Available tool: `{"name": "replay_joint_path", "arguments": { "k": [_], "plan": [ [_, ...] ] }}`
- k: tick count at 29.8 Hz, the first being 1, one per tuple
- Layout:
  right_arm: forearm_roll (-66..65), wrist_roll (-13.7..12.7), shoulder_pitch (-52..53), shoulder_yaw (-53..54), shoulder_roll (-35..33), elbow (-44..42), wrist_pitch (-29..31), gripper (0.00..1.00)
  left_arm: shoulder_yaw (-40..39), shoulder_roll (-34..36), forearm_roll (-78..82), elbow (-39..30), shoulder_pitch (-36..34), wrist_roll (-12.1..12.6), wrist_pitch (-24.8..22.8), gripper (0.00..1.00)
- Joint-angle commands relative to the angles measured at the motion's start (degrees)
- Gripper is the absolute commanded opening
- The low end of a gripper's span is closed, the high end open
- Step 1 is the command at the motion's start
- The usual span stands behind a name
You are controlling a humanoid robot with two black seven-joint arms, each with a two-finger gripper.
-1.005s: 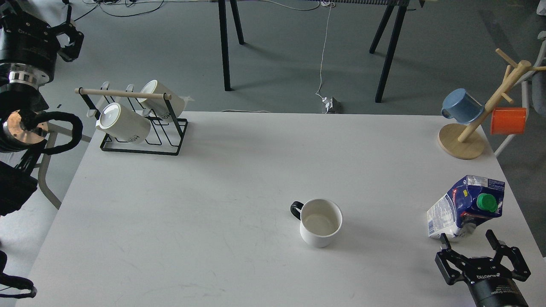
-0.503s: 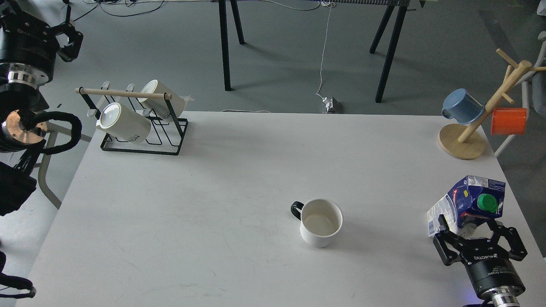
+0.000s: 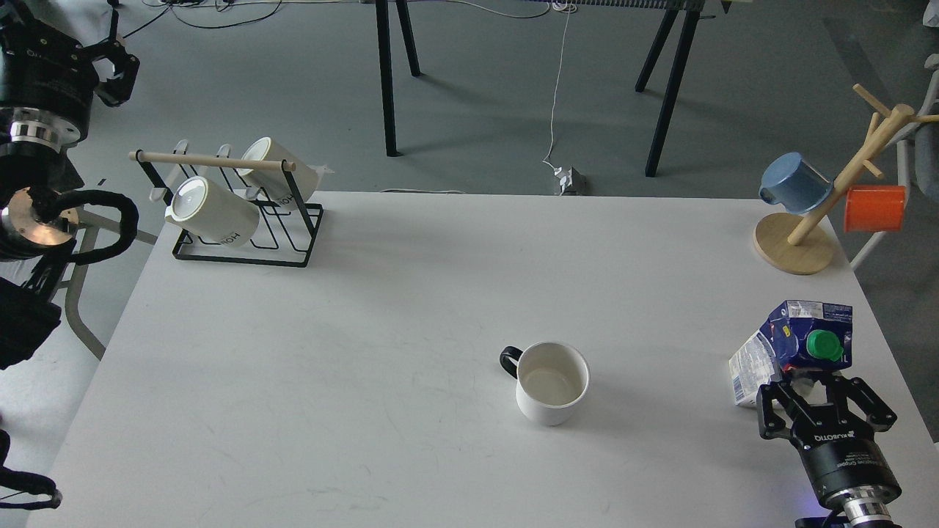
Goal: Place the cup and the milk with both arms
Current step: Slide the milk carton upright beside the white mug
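Note:
The white cup with a black handle stands upright and empty on the white table, front centre. The blue and white milk carton with a green cap stands upright near the table's front right corner. My right gripper is closing, its fingers on either side of the carton's lower end, right against it. My left gripper is open and empty, raised off the table's far left side, well away from the cup.
A black wire rack with two white mugs stands at the back left. A wooden mug tree with a blue and an orange cup stands at the back right. The table's right edge runs close beside the carton.
My right gripper has moved forward until its fingers straddle the carton's base. The carton has shifted left. The left arm has barely moved.

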Motion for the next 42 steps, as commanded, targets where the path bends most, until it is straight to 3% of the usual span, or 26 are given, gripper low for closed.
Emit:
{"name": "replay_joint_path", "arguments": {
  "k": [1, 14, 36, 40, 42],
  "plan": [
    [-1.55, -0.05, -0.72, -2.12, 0.59, 4.16, 0.00, 0.38, 0.00, -0.23, 0.10, 0.00, -0.04, -0.03, 0.66, 1.00],
    [-9.63, -0.05, -0.11, -10.20, 9.12, 4.00, 0.00, 0.41, 0.44, -0.23, 0.27, 1.23, -0.39, -0.03, 1.19, 1.00],
    [-10.78, -0.05, 2.18, -12.76, 10.79, 1.63, 0.00, 0.48, 0.44, -0.14, 0.36, 1.23, 0.05, -0.03, 1.11, 1.00],
    [-10.87, -0.05, 2.00, -12.67, 10.79, 0.93, 0.00, 0.56, 0.53, -0.06, 0.36, 1.23, 0.14, -0.03, 1.11, 1.00],
    [-10.96, -0.05, 2.00, -12.67, 10.79, 0.92, 0.00, 0.78, 0.44, -0.06, 0.36, 1.23, 0.14, -0.03, 1.02, 1.00]
  ]
}}
